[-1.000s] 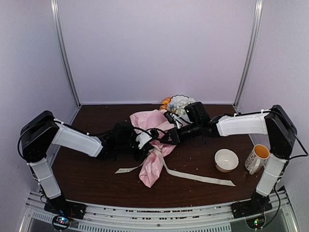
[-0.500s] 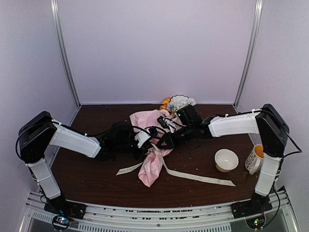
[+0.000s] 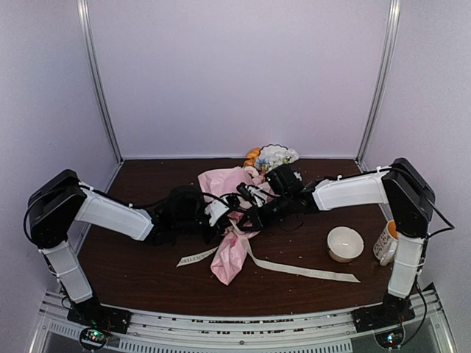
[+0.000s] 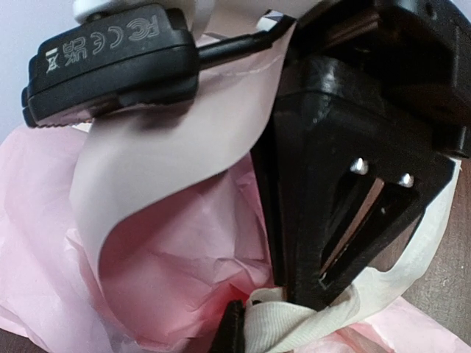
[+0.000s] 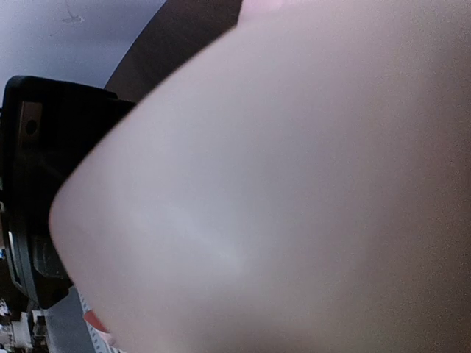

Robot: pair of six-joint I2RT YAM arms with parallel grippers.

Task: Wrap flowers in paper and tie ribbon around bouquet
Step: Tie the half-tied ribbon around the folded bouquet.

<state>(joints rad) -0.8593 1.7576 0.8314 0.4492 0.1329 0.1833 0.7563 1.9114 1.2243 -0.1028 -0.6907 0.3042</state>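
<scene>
Bare table [image 3: 132, 272] at near left; bowl [image 3: 345, 243], mug [image 3: 388, 241] and ribbon [image 3: 309, 271] near right.

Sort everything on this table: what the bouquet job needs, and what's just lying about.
Job:
- crumpled light-pink paper wrap
- blue, white and orange artificial flowers
- long cream fabric ribbon

Lying about:
- round white bowl
- white patterned mug with orange inside

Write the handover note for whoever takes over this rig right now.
Left claw: shut, at the bouquet's waist; whether it pinches the ribbon is unclear.
Right claw: beside it, state unclear; its own view is blocked.
Flowers lie wrapped in the pink paper mid-table.
Ribbon is at the waist, with tails trailing on the table.
To do: tie the bow.
</scene>
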